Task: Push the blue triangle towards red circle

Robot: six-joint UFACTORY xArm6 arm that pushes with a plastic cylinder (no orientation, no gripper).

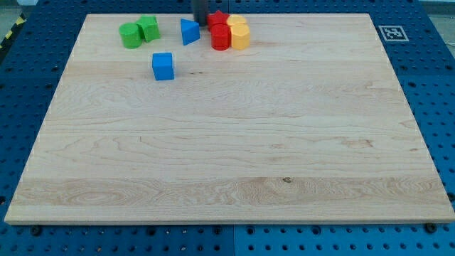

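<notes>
A pale wooden board (234, 142) with visible grain fills most of the view, lying on a blue perforated table (28, 85). All the blocks sit in a loose row near the view's top, left of centre.

Farthest to the view's left are two green blocks touching one another: a rounded green cylinder-like block (130, 35) and, just beside it on the right, a second green block (148, 28) whose shape I cannot make out for certain — it looks faceted or star-like. Below and to the right of these, standing apart from everything else, is a blue cube (163, 65).

Next along comes the blue triangle (189, 31), a small wedge-shaped block, near the board's top edge. It stands between the green pair and the red blocks, close to the red ones but with a narrow strip of board showing between.

The dark rod comes down from the view's top edge just right of the blue triangle, and my tip (200, 23) rests at the triangle's upper right corner, in the gap between it and the red blocks. There is no hand to open or close — only the bare rod end.

Right of the tip are the red circle (220, 38), a short red cylinder, with another red block (217, 19) behind it toward the top. Touching them on the right are two yellow blocks (239, 33), packed closely. A black-and-white marker tag (391, 33) sits off the board's top right corner.
</notes>
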